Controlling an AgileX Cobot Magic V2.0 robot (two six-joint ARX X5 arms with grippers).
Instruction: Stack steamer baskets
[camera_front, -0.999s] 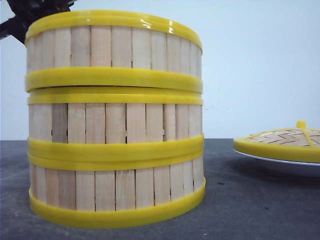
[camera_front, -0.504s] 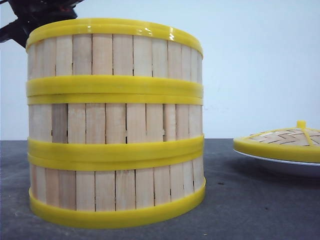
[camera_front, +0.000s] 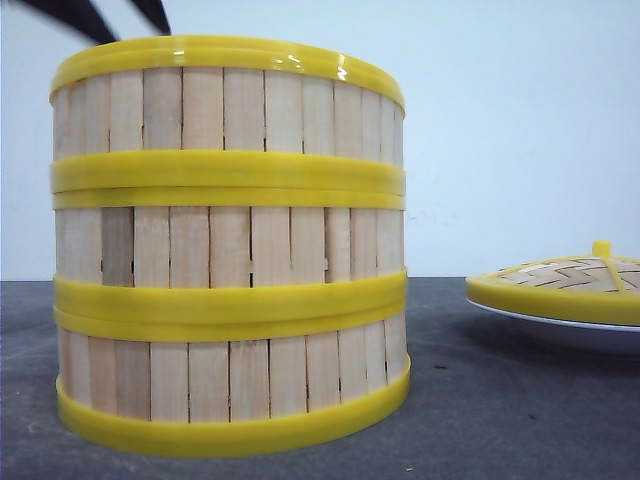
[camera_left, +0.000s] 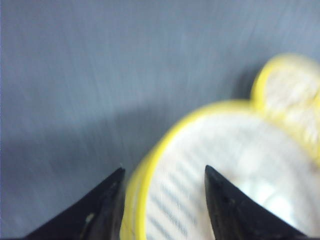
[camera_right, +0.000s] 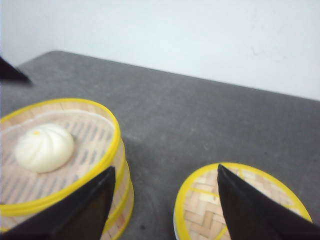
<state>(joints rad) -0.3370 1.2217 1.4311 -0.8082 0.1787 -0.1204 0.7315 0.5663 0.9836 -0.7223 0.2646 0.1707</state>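
Three steamer baskets stand stacked on the dark table: the top basket (camera_front: 230, 110) on the middle one (camera_front: 230, 240), which rests on the bottom one (camera_front: 230, 375). The top basket (camera_right: 75, 145) holds a white bun (camera_right: 44, 147). My left gripper (camera_front: 115, 18) is open and blurred above the stack's far left rim. In the left wrist view that gripper (camera_left: 163, 169) hangs over the yellow rim (camera_left: 145, 185) with nothing held. My right gripper (camera_right: 166, 169) is open and empty, over the table between the stack and the lid.
A flat woven lid (camera_front: 560, 285) with a yellow rim and knob lies on a white plate (camera_front: 560, 325) to the right of the stack. It also shows as the lid (camera_right: 240, 200) in the right wrist view. A pale wall stands behind the table.
The top basket came down onto the middle one, closing the gap. My left gripper then let go of it and lifted up and away.
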